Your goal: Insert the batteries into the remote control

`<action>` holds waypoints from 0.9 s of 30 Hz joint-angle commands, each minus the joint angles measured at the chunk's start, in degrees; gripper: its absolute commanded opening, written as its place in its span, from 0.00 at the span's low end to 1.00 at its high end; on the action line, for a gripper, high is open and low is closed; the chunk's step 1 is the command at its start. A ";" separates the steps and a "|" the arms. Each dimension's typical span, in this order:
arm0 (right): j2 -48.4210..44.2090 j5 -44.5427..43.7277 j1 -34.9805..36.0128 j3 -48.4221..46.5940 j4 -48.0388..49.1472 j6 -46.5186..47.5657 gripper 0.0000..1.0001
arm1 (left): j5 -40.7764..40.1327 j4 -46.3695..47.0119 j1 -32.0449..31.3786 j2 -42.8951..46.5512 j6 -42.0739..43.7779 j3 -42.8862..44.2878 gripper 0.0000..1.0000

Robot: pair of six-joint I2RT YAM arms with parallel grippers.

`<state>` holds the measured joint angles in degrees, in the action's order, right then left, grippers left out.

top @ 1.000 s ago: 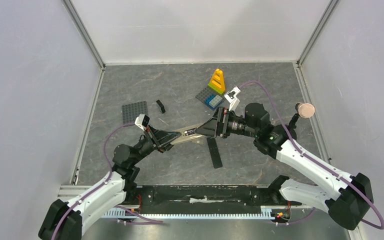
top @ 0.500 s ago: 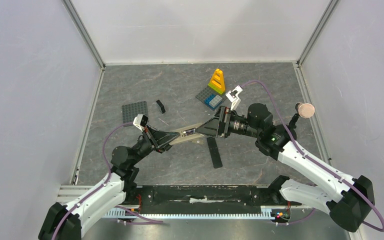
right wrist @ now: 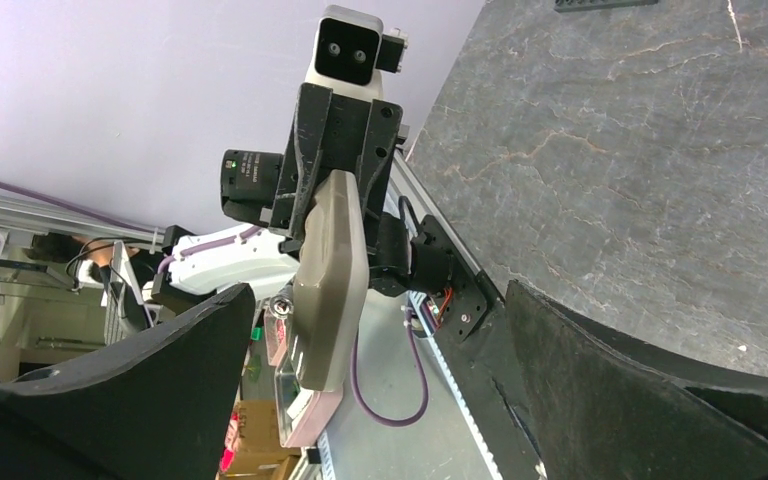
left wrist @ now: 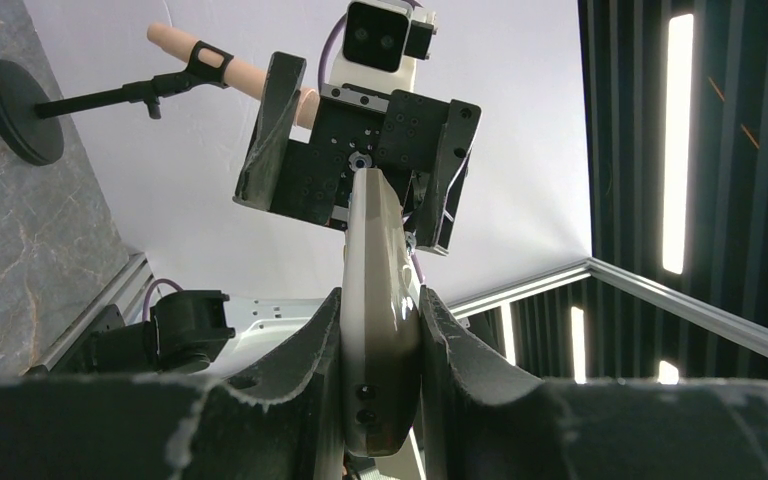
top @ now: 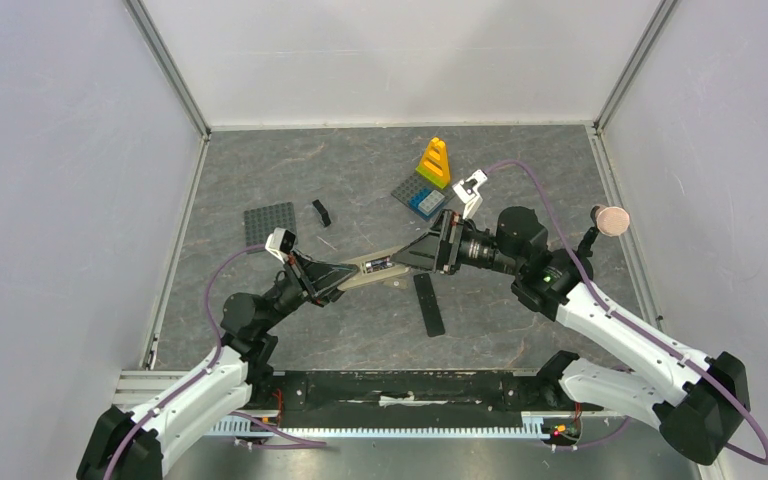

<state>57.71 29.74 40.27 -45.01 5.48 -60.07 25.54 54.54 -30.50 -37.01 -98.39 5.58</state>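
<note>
I have the remote lifted off the table. It sits just toward 6 o'clock of the table's centre and lies along the 8-to-2 o'clock line in the top view. The left gripper is clamped on its 8 o'clock end, and in the left wrist view both fingers press flat on the remote's sides. The right gripper sits at the 2 o'clock end with its fingers spread wide. In the right wrist view the remote hangs between them with a gap on each side, touching neither.

Over the last second the change is small. The right gripper has backed a little toward 2 o'clock and the left has drawn slightly toward 8 o'clock, so a bit more of the remote's middle shows between them. I read this as the right arm staying at the remote, about to close its fingers there, which for now leaves the left alone carrying the remote.

From above, the slot shows a dark patch with pale marks. That may be batteries seated, but it is too small for me to say, and I see no loose batteries on the table. A black strip lies flat at 5 o'clock of the remote, just apart from it, and I take the small beige piece beside the remote for the cover. My next job is to close the free right gripper at the remote.
</note>
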 commanded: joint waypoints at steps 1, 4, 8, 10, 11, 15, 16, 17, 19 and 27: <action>-1.29 0.26 -0.29 -0.60 3.48 -1.62 0.98 | -0.86 2.32 0.00 0.63 -0.27 0.04 0.02; -0.96 -0.47 -0.28 -0.34 2.81 -2.30 0.97 | -0.76 2.38 -0.05 0.62 -0.14 0.14 0.02; -0.33 -1.52 -0.28 -0.59 0.65 -1.88 0.89 | -0.67 2.32 0.00 0.71 -0.10 0.22 0.02; 0.09 -1.37 -0.32 -1.07 -0.25 -1.20 0.86 | -0.72 2.23 0.00 0.60 -0.04 0.22 0.02; 0.22 -1.35 -0.30 -1.36 -0.72 -0.64 0.85 | -0.73 2.26 -0.04 0.54 -0.04 0.22 0.02; 0.32 -1.09 -0.29 -1.66 -1.41 0.51 0.83 | -0.83 2.31 0.00 0.36 -0.05 0.29 0.02; 0.47 -1.00 -0.35 -1.66 -1.58 0.74 0.82 | -0.80 2.37 0.00 0.36 -0.05 0.35 0.02; 0.55 -0.85 -0.29 -1.66 -1.78 1.01 0.82 | -0.77 2.32 0.00 0.36 -0.03 0.38 0.02; 0.81 -0.58 -0.35 -1.44 -1.88 1.31 0.80 | -0.77 2.32 0.00 0.31 0.01 0.48 0.02; 1.45 -0.86 -0.06 -1.33 -2.74 3.71 0.79 | -0.93 2.32 0.00 0.31 -0.19 0.74 0.02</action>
<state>58.57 28.60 40.01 -45.01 4.49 -59.29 25.63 53.54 -30.50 -37.01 -98.39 5.54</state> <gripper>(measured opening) 0.791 0.327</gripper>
